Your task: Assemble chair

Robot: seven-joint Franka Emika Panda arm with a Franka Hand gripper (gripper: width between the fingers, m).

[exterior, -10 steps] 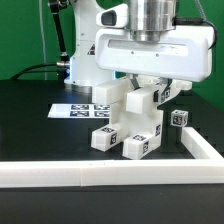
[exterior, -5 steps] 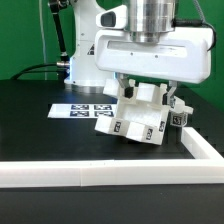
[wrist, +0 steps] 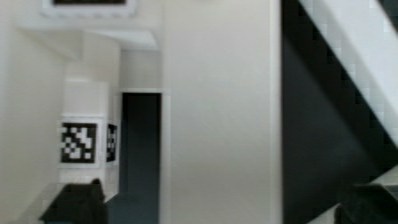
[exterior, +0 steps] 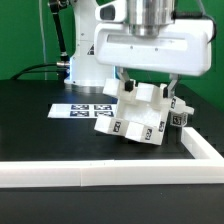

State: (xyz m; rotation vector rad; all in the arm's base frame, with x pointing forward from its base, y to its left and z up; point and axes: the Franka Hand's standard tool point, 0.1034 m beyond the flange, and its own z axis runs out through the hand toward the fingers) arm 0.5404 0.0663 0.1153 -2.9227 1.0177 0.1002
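Gripper [exterior: 147, 90] hangs with jaws spread wide, straddling the tilted chair [exterior: 135, 118] resting on the table [exterior: 40, 140] below it.

Exterior frontal; wrist close over chair [exterior: 135, 115]

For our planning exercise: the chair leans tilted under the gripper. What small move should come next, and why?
Probably raise the gripper straight up, clear of the chair. Its jaws stand apart, holding nothing, and the chair leans tilted between them on the table; rising first should avoid knocking it before a regrasp.
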